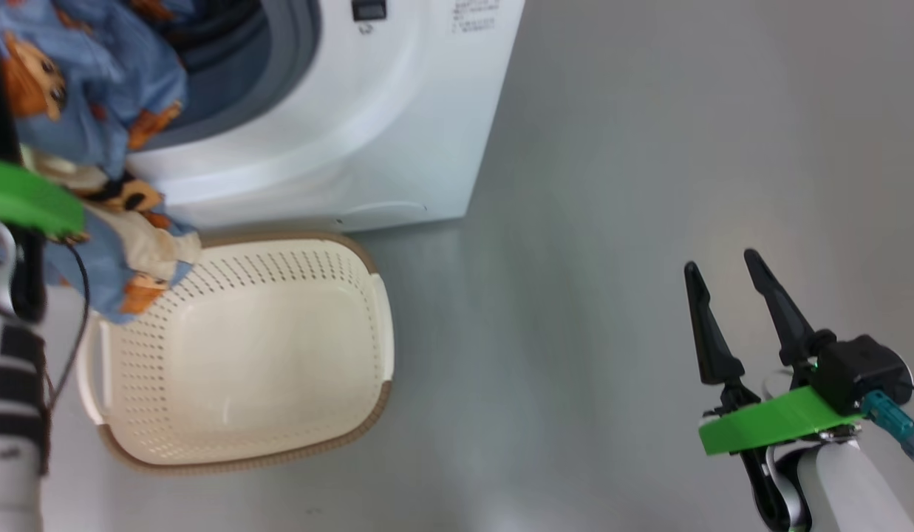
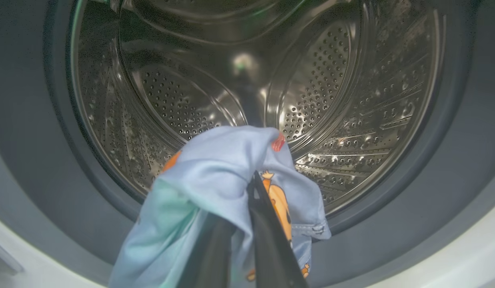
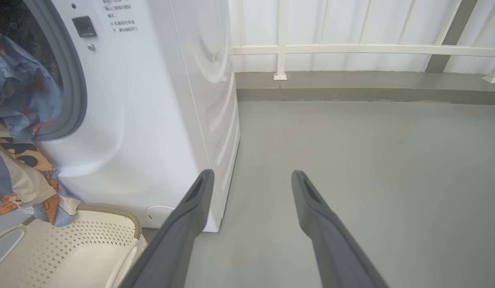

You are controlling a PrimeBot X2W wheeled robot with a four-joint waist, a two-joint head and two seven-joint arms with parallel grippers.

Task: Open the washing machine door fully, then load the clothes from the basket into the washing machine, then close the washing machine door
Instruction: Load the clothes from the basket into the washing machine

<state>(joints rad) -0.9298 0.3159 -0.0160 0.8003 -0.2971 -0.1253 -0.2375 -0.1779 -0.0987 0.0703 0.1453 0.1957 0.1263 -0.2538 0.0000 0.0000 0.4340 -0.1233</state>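
Floor: grey and smooth, it is stretching back to a white railing by the wall.
Washing machine: this big white box is standing on the floor, and its round mouth is showing.
Drum: shiny steel with lots of little holes, it is sitting inside a grey rubber ring.
Basket: cream with a brown rim, it is sitting on the floor right in front of the washing machine.
Clothes: the blue cloth with orange bears is hanging in the air in front of the machine's mouth. Its bottom end is dangling over one edge of the basket.
Left gripper: its fingers are squeezing tight on the clothes and pointing into the drum.
Right gripper: its two dark fingers are standing wide apart and holding nothing. It is hovering over bare floor, well away from the basket.
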